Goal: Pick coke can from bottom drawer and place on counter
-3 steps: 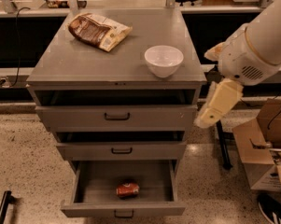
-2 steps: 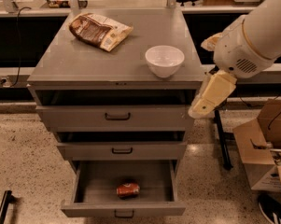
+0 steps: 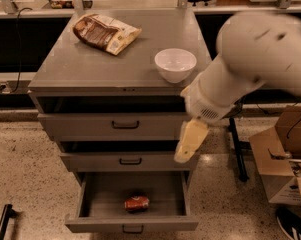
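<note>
The coke can point(image 3: 137, 203) lies on its side in the open bottom drawer point(image 3: 132, 225), near the drawer's middle. The counter point(image 3: 90, 64) is the grey top of the cabinet. My arm reaches in from the right, and my gripper point(image 3: 189, 141) hangs in front of the cabinet's right side, level with the top and middle drawers. It is above and to the right of the can and holds nothing that I can see.
A brown-and-cream snack bag point(image 3: 106, 32) lies at the back left of the counter. A white bowl point(image 3: 175, 64) stands near its front right edge. The two upper drawers point(image 3: 125, 125) are slightly ajar. Cardboard boxes point(image 3: 285, 154) stand on the floor to the right.
My arm has swung left and down, bringing the gripper from beside the cabinet's right edge to in front of the upper drawers. The can has not moved.
</note>
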You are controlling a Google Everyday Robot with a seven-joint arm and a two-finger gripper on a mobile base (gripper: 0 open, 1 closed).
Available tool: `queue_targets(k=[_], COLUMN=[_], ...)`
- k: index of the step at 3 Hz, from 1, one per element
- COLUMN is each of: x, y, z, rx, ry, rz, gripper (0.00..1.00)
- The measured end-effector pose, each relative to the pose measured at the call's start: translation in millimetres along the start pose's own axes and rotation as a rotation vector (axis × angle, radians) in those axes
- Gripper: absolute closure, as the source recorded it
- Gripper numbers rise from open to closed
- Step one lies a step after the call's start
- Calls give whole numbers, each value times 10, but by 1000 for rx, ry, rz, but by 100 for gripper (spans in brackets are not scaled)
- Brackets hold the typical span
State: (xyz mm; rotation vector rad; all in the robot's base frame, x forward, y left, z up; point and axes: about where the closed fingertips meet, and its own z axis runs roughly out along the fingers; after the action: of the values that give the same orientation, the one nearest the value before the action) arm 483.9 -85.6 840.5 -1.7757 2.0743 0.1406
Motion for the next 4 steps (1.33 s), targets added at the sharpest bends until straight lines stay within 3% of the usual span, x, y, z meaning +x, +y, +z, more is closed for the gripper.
queue_targets(k=[1,2,3,4], x=[87,0,-124,-208], y=[228,113,105,401], z=[727,783,998,1688], rx=[-22,38,5,-89], ry=[-20,-56,-174,-332], rz=[-24,-24,-17,-27], gripper=[0,0,0,0])
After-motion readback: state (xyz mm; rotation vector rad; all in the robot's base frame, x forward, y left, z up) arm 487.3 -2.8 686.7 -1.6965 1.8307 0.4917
